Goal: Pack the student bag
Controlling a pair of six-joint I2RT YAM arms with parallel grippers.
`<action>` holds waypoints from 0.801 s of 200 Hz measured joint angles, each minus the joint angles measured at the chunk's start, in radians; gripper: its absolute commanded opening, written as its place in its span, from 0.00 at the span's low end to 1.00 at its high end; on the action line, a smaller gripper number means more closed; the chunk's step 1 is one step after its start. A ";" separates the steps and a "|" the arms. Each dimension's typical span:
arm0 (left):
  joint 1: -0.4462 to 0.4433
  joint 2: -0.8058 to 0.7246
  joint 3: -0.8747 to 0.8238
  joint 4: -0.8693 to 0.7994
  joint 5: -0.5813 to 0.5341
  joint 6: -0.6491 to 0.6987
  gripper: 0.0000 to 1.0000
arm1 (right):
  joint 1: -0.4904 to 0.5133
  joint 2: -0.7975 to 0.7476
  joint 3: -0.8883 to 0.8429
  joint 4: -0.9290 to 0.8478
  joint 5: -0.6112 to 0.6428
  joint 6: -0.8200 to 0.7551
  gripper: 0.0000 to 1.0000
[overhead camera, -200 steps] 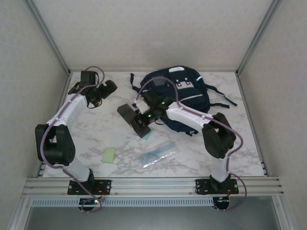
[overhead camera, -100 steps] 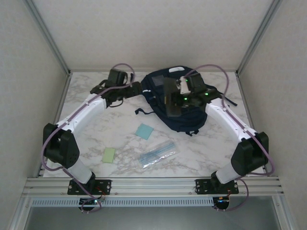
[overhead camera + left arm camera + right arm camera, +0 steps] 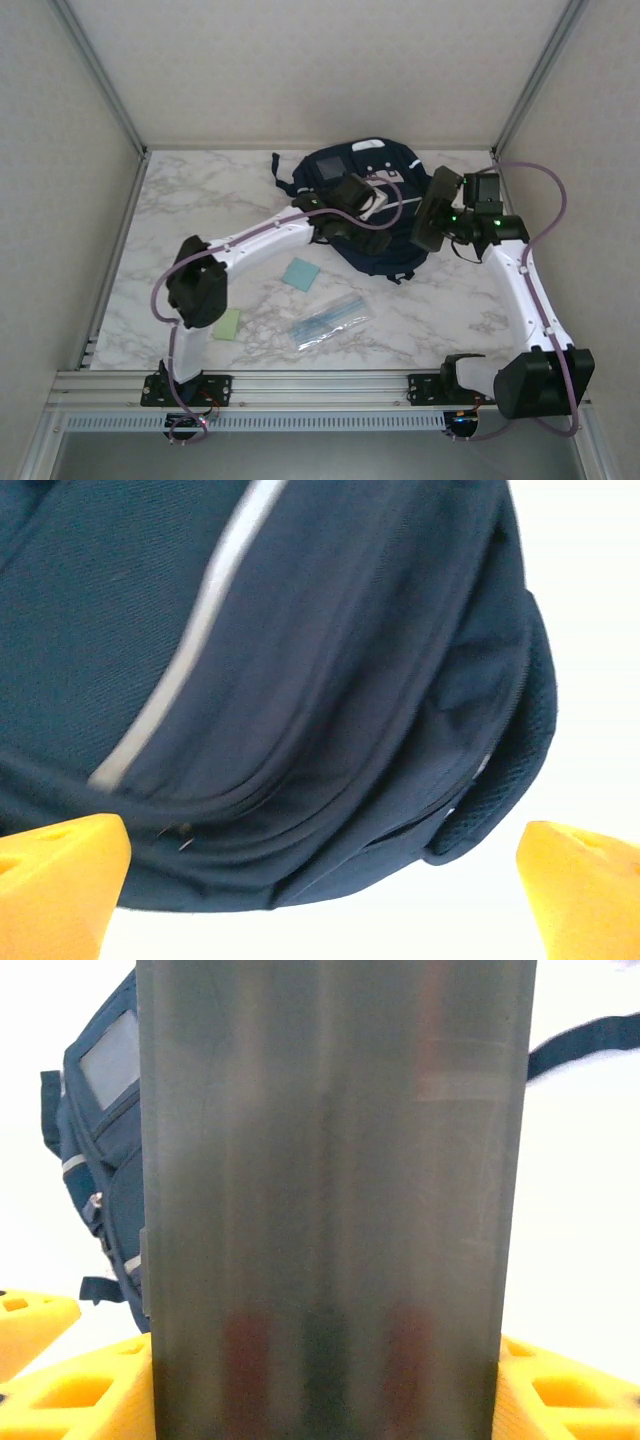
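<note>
The student bag [image 3: 392, 172] is a dark navy backpack lying at the back middle of the table. It shows close up in the left wrist view [image 3: 300, 680], with a white stripe and zip seams. My left gripper [image 3: 354, 196] hovers over the bag's middle, its yellow fingers [image 3: 55, 875] spread wide and open [image 3: 320, 890] with nothing between them. My right gripper [image 3: 458, 218] is just right of the bag, shut on a black rectangular case [image 3: 432, 210]. That case [image 3: 330, 1190] stands upright between the jaws [image 3: 325, 1385] and hides most of the bag [image 3: 105, 1150] behind it.
A teal note pad [image 3: 300, 273], a green pad [image 3: 228, 323] and a clear plastic pouch with a light blue face mask lie on the marble table in front of the bag. Dark straps [image 3: 470, 212] trail to the bag's right. Enclosure walls stand left, right and behind.
My left arm swung from the back left corner across to above the bag. My right arm carried the black case over the bag and on to its right side.
</note>
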 measured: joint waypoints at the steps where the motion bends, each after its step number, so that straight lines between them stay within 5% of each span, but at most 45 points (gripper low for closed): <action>1: -0.002 0.006 0.008 -0.002 0.001 0.005 0.99 | -0.002 -0.001 -0.001 0.000 0.000 0.000 0.63; 94: -0.027 0.275 0.226 -0.036 -0.145 0.150 0.95 | -0.163 -0.088 -0.107 -0.046 -0.086 -0.004 0.60; 140: -0.014 0.315 0.328 -0.046 -0.180 0.086 0.51 | -0.165 -0.061 -0.114 -0.027 -0.146 -0.007 0.57; 160: -0.012 0.315 0.366 -0.055 -0.180 0.068 0.13 | -0.166 -0.053 -0.128 -0.025 -0.161 -0.007 0.56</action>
